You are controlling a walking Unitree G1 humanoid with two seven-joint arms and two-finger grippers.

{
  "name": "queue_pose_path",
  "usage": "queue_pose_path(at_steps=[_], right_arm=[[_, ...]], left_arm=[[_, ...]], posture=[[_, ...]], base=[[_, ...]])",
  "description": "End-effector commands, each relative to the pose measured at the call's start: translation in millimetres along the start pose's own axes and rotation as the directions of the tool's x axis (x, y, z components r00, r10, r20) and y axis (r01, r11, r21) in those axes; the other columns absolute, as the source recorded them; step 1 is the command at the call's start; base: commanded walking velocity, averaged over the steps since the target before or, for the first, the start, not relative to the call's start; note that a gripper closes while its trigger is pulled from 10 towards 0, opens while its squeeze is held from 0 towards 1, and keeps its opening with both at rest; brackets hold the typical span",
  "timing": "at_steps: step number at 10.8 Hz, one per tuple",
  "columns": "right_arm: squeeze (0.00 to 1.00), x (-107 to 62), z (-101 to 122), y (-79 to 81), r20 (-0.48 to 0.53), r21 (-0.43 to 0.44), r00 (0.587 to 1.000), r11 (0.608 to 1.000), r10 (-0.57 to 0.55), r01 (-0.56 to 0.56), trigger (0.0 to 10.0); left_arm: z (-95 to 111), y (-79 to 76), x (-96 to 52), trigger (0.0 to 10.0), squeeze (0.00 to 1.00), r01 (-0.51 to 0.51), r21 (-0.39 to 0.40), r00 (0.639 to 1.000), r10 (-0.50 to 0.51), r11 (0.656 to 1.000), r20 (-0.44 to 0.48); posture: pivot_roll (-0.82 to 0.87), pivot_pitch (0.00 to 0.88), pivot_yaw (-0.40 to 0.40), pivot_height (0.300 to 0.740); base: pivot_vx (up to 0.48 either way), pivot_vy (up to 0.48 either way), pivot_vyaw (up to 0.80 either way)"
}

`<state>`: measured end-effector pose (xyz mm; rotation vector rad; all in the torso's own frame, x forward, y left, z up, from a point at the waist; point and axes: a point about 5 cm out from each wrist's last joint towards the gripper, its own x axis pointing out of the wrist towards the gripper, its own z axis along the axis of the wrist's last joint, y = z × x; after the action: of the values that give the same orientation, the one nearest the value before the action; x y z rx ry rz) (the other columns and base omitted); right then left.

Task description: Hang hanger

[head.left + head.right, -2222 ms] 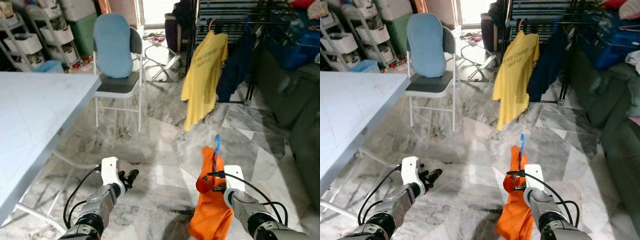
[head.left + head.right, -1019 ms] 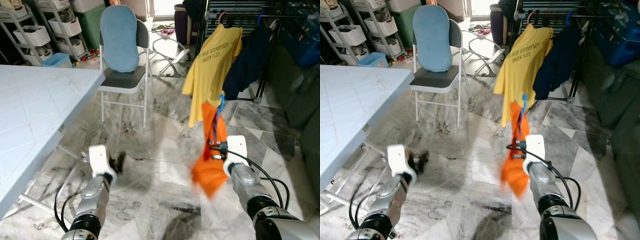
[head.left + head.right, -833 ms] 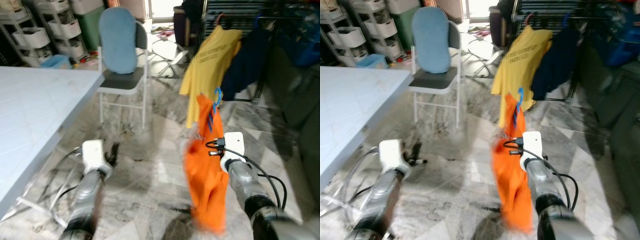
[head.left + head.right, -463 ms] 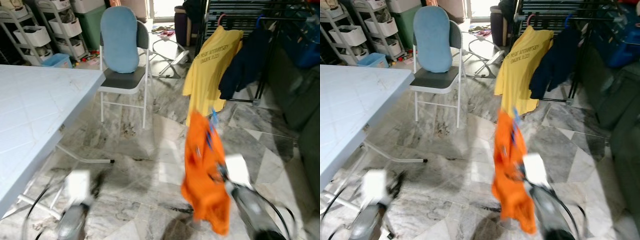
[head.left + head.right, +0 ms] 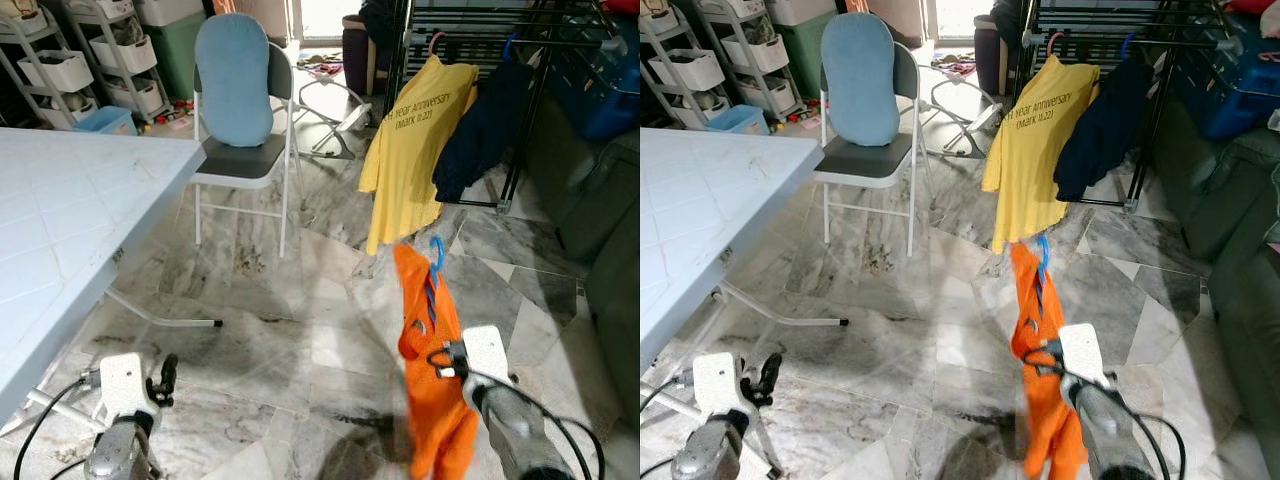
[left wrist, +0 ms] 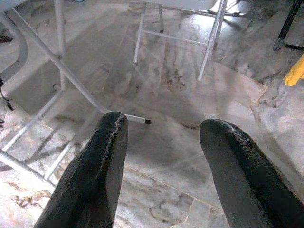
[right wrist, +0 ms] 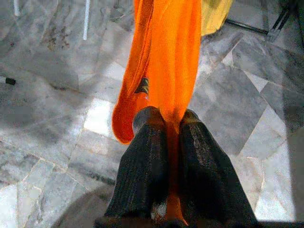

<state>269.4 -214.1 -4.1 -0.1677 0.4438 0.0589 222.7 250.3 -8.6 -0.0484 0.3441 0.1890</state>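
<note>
While the left gripper hangs low with fingers spread over the marble floor, the right gripper pinches an orange shirt on a blue hanger. Beyond them, a yellow shirt hangs on the black drying rack; a folding chair stands beside the white table.

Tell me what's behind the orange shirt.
Behind the orange shirt hangs a yellow shirt on a black rack, above marble floor. The right end effector is visible in the head views.
</note>
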Motion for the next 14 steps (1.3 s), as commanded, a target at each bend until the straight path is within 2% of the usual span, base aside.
queue_pose_path(at_steps=[1, 3, 4, 5, 6, 7, 9, 12, 13, 14], right_arm=[[0.00, 4.1, 9.4, 0.2, 0.023, 0.020, 1.000, 1.000, -0.002, 0.002, 10.0], [0.00, 3.1, 1.7, 7.4, -0.006, 0.044, 1.000, 0.999, 0.012, -0.011, 10.0], [0.00, 2.5, -6.4, 13.9, -0.048, 0.070, 0.999, 0.997, 0.022, -0.019, 10.0], [0.00, -3.8, -26.1, 21.3, -0.121, 0.098, 0.992, 0.995, 0.043, -0.031, 10.0], [0.00, -6.4, -36.8, 25.5, -0.184, 0.112, 0.980, 0.992, 0.071, -0.051, 10.0], [0.00, -9.4, -48.3, 27.5, -0.269, 0.173, 0.960, 0.984, 0.077, -0.031, 10.0], [0.00, -16.5, -64.5, 35.5, -0.365, 0.081, 0.926, 0.994, 0.098, -0.073, 10.0], [0.00, -15.1, -64.7, 38.2, -0.401, 0.029, 0.912, 0.996, 0.089, -0.084, 10.0], [0.00, -10.0, -56.9, 40.3, -0.376, 0.000, 0.924, 0.997, 0.073, -0.079, 10.0], [0.00, -2.7, -45.0, 41.0, -0.343, 0.011, 0.938, 0.999, 0.044, -0.043, 10.0]], left_arm=[[0.4, 7.3, 0.8, 10.0, 0.00, -0.012, -0.005, 1.000, 0.012, 1.000, -0.015], [-4.9, 2.4, 1.4, 10.0, 0.00, 0.008, 0.010, 0.998, -0.008, 1.000, -0.055], [-12.1, -0.6, 3.2, 10.0, 0.00, 0.020, 0.017, 0.993, -0.018, 1.000, -0.114], [-32.0, -1.6, -2.3, 10.0, 0.00, 0.009, -0.012, 0.978, -0.011, 1.000, -0.208], [-47.8, -4.9, -5.9, 10.0, 0.00, 0.008, 0.001, 0.951, -0.007, 1.000, -0.309], [-61.2, -9.8, -10.7, 10.0, 0.00, 0.022, 0.033, 0.917, -0.007, 0.999, -0.399], [-85.0, -17.7, -24.5, 10.0, 0.00, 0.049, 0.051, 0.842, -0.014, 0.997, -0.540], [-93.1, -22.6, -29.2, 10.0, 0.00, -0.053, -0.055, 0.807, 0.010, 0.997, -0.591], [-87.0, -33.6, -21.5, 10.0, 0.00, -0.032, -0.073, 0.819, -0.016, 0.997, -0.573], [-77.9, -44.9, -12.0, 10.0, 0.00, 0.001, -0.084, 0.836, -0.047, 0.996, -0.546]], posture=[[-0.05, 0.000, 0.052, 0.740], [-0.04, 0.000, 0.055, 0.740], [-0.03, 0.000, 0.053, 0.740], [-0.04, 0.000, 0.049, 0.740], [-0.05, 0.000, 0.046, 0.740], [-0.04, 0.000, 0.045, 0.740], [-0.07, 0.000, 0.060, 0.740], [-0.07, 0.000, 0.070, 0.740], [-0.07, 0.000, 0.069, 0.740], [-0.07, 0.000, 0.072, 0.740]], base=[[0.000, 0.000, 0.00], [0.000, 0.000, 0.00], [0.000, 0.000, 0.00], [0.000, 0.000, 0.00], [0.000, 0.000, 0.00], [0.000, 0.000, 0.00], [0.000, 0.000, 0.00], [0.000, 0.000, 0.00], [0.000, 0.000, 0.00], [0.000, 0.000, 0.00]])
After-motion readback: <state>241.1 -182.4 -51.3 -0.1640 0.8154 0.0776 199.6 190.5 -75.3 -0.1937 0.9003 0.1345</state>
